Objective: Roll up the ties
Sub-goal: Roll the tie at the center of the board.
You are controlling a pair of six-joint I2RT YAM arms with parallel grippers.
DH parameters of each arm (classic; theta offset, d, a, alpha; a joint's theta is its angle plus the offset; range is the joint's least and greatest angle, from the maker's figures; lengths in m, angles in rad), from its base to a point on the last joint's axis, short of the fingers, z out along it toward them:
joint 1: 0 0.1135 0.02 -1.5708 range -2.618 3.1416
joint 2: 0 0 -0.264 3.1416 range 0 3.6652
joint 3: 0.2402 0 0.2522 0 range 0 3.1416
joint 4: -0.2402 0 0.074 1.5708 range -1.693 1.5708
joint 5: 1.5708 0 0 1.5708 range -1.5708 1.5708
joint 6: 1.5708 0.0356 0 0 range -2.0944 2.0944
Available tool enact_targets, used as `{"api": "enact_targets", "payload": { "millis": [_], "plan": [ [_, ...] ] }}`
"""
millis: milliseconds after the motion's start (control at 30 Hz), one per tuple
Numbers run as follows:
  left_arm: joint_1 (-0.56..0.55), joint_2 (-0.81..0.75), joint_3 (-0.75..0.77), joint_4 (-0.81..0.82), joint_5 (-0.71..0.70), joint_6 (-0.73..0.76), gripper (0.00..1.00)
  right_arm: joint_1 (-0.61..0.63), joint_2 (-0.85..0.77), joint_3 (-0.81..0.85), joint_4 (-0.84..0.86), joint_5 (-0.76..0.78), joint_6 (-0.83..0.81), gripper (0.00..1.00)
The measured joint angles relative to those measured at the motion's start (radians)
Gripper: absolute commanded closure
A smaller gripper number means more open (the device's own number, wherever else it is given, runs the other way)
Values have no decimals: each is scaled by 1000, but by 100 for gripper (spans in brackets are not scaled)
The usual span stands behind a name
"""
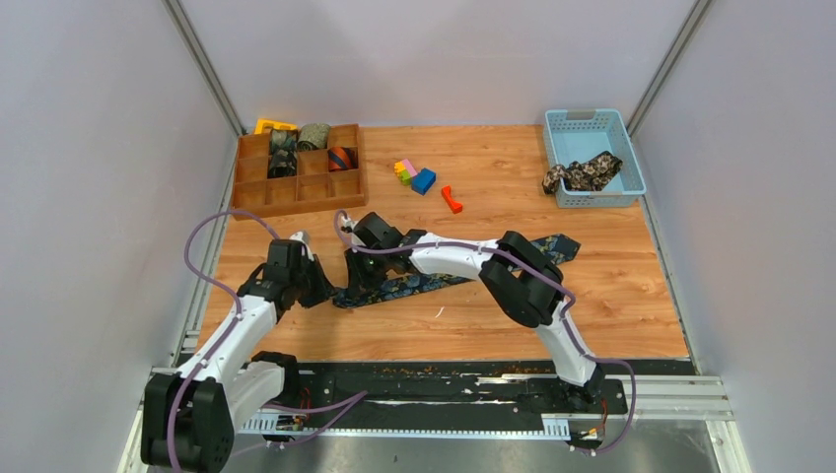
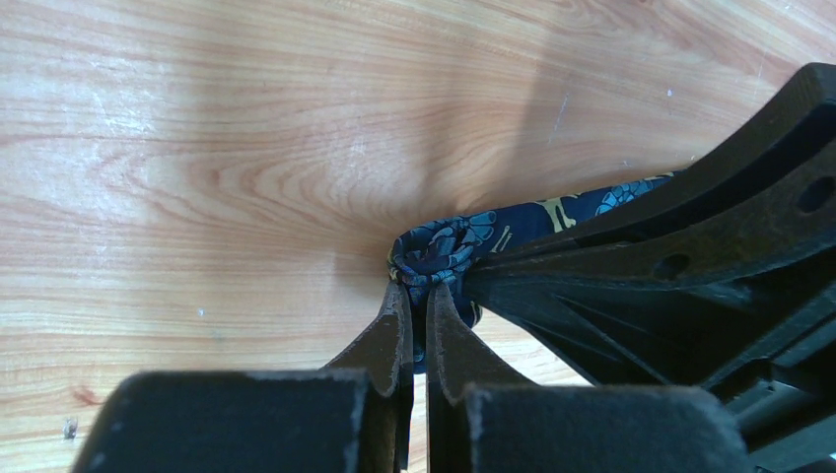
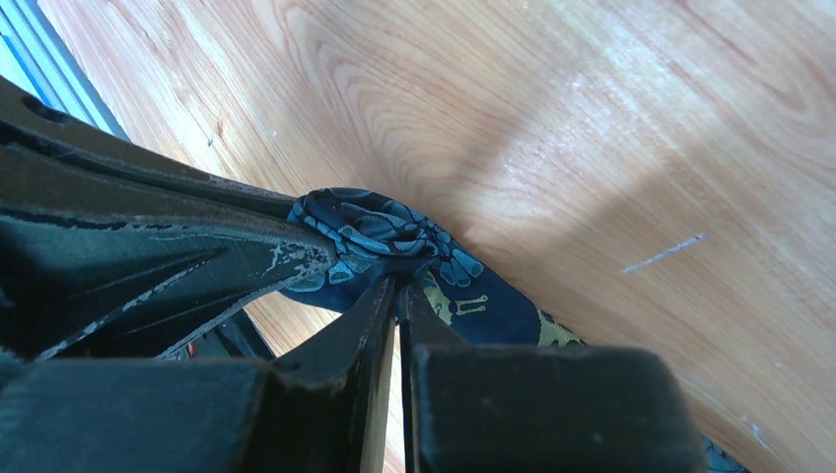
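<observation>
Far-left wooden tray (image 1: 296, 210) holds four coiled ties (image 1: 313, 136); far-right blue basket (image 1: 603, 199) a floral tie (image 1: 584, 173). Left gripper (image 2: 419, 296) and right gripper (image 3: 396, 291) pinch the navy tie (image 2: 444, 246).

Nothing legible in any view — no text, labels, brands, numbers or signs.
</observation>
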Motion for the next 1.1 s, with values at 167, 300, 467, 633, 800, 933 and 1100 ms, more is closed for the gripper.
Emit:
{"api": "enact_targets", "payload": {
  "millis": [167, 300, 467, 633, 800, 933, 1100],
  "plan": [
    [-8, 15, 37, -43, -7, 14, 100, 10, 22, 17, 6, -7, 4, 93],
    [-11, 21, 63, -70, -18, 23, 100, 13, 24, 27, 7, -8, 8, 93],
    [-23, 37, 92, -95, -28, 35, 100, 14, 30, 38, 11, -19, 17, 94],
    [-55, 53, 129, -137, -66, 50, 100, 14, 42, 46, 27, -42, 31, 95],
    [-103, 95, 172, -163, -112, 62, 100, 13, 43, 46, 37, -50, 41, 95],
    [-151, 134, 191, -173, -164, 65, 100, 13, 53, 44, 49, -55, 48, 96],
    [-207, 185, 209, -177, -209, 64, 100, 13, 54, 15, 72, -59, 56, 96]
  ]
}}
